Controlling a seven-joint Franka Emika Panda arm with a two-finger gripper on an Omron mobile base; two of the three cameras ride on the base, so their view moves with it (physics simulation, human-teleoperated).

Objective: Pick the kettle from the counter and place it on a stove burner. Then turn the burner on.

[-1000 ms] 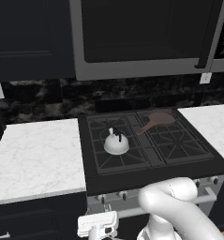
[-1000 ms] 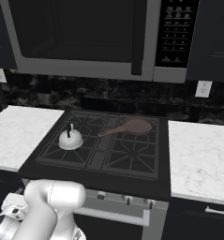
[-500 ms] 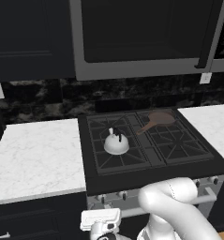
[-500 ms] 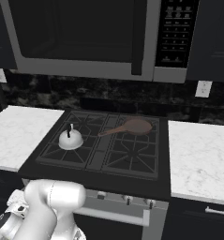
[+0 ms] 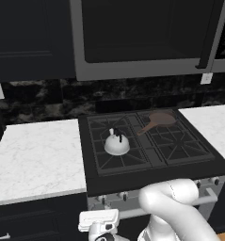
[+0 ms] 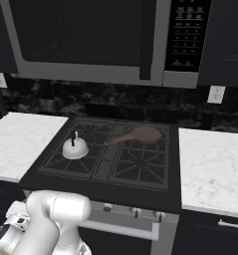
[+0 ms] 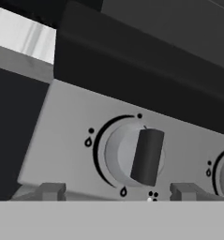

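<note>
The small silvery kettle (image 5: 116, 144) (image 6: 75, 148) with a black handle stands upright on the front-left stove burner (image 5: 104, 162) (image 6: 65, 162). Left of the stove lies the white marble counter (image 5: 34, 155) (image 6: 21, 139). My arm reaches low in front of the stove, and the gripper (image 5: 100, 221) is at the control panel. In the hand view, the gripper (image 7: 118, 192) is open, its two grey fingertips (image 7: 52, 191) standing wide apart below a round knob (image 7: 146, 157) with a dark bar grip. I cannot tell whether they touch the knob.
A brown long-handled frying pan (image 5: 161, 119) (image 6: 143, 134) rests on the back-right burner. A second marble slab (image 5: 212, 122) (image 6: 210, 169) lies right of the stove. A microwave (image 5: 142, 37) hangs above. Another knob (image 7: 223, 171) shows at the right edge of the hand view.
The hand has risen a little in front of the stove's control panel. The kettle and the pan have not moved.
</note>
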